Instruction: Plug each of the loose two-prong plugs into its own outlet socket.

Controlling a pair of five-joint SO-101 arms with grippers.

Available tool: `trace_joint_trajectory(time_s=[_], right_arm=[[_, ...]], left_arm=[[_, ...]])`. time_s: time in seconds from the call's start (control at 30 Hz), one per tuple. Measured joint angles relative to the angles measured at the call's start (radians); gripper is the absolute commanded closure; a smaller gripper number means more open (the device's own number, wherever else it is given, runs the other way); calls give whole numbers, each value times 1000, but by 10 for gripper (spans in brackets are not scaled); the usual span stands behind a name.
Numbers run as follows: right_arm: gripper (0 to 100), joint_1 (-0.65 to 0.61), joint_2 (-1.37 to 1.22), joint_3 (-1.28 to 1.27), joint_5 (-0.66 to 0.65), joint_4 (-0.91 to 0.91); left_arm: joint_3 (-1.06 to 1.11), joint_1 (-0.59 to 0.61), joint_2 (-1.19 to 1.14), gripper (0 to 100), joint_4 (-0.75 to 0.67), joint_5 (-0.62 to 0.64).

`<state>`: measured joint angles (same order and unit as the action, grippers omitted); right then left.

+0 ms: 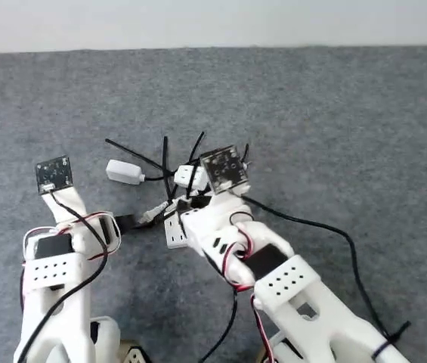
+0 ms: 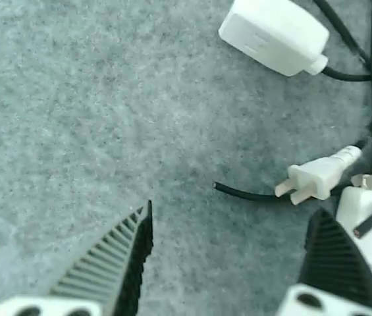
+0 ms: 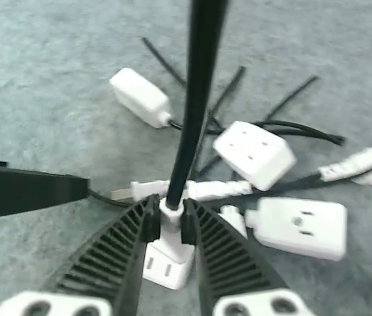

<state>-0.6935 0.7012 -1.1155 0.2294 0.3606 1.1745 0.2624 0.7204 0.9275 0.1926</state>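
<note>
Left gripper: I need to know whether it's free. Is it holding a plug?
No, the left gripper stands open over bare carpet, gripping nothing.

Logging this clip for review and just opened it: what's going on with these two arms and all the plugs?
The right end effector is shut on a white plug with a black cable, holding it upright on a white socket block; whether it is seated is unclear. The left end effector hangs open over the grey mat beside a loose plug lying flat. Other socket blocks lie nearby.
</note>
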Motion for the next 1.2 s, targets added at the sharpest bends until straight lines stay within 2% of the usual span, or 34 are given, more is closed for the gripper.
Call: trace_joint_trajectory(time_s=[0.37,0.73,0.97,1.2], right_arm=[[991,-40,-261,26,-6,-31],[991,-91,-173,35,-6,-34],[991,-92,-193,35,-60,-84],[991,-91,-265,35,-141,-161]], left_arm=[[2,5,-37,656,-21,0],[2,5,-37,656,-69,0],[40,-55,-37,656,-71,-43],[40,-60,-37,657,-71,-52]])
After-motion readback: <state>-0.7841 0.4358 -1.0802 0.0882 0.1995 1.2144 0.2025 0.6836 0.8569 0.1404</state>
